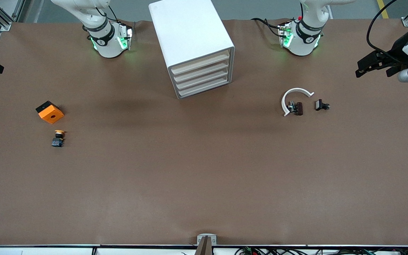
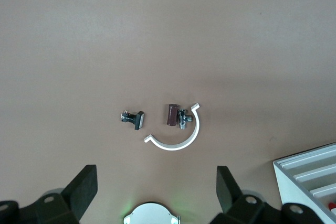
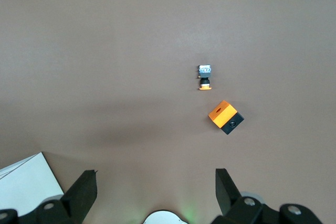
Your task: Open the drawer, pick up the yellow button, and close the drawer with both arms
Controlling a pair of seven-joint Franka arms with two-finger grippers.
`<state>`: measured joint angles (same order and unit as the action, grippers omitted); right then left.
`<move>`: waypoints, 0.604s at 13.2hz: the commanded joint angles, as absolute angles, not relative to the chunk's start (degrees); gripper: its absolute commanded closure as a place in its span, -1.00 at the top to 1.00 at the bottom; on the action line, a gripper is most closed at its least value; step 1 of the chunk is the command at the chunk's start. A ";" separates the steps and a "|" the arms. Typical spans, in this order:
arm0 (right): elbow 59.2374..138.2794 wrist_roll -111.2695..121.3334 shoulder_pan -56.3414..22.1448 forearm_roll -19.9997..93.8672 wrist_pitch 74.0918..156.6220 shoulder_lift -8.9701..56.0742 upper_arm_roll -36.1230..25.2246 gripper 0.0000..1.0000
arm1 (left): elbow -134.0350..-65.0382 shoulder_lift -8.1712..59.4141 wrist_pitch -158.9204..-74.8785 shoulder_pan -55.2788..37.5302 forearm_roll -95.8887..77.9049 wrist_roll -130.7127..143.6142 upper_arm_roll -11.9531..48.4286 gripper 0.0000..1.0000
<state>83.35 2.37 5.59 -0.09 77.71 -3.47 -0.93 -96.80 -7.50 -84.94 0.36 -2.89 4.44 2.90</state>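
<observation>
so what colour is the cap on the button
Yellow-orange, on a black-blue body; the button shows best in the front view.

Even, bright overhead light falls on the matte brown table (image 1: 204, 170) without glare. The white boxy cabinet (image 1: 190, 39) casts a soft, broad shadow toward the front camera. Small parts stay sharp; green lamps glow at both arm bases.

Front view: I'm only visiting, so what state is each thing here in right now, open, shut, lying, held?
drawer: shut, flush with the three under it.
cabinet: standing upright on the table.
button: lying on its side on the table, unheld.
orange block: resting on the table, hole facing up.
left gripper: open, holding nothing.
right gripper: open, holding nothing.
</observation>
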 commanded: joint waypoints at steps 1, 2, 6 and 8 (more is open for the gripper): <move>84.29 2.90 5.27 -1.05 78.31 -4.48 -0.88 1.00 | -97.38 -8.26 -85.87 -1.93 -3.25 3.69 0.35 1.00; 84.29 2.90 5.27 -0.97 78.57 -4.48 -0.88 1.00 | -97.21 -8.44 -85.87 -1.67 -3.16 3.78 0.44 1.00; 88.14 2.90 5.19 -0.97 81.29 -7.11 -0.88 1.00 | -96.50 -8.61 -85.43 -1.58 -2.55 4.57 0.62 1.00; 88.51 2.81 5.01 -0.97 81.39 -7.38 -0.88 1.00 | -96.33 -8.88 -85.08 -1.50 -2.55 4.57 0.36 1.00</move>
<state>85.57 2.56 5.51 -0.22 80.28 -4.70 -0.88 -96.30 -7.68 -85.42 -0.88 -2.89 4.49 1.25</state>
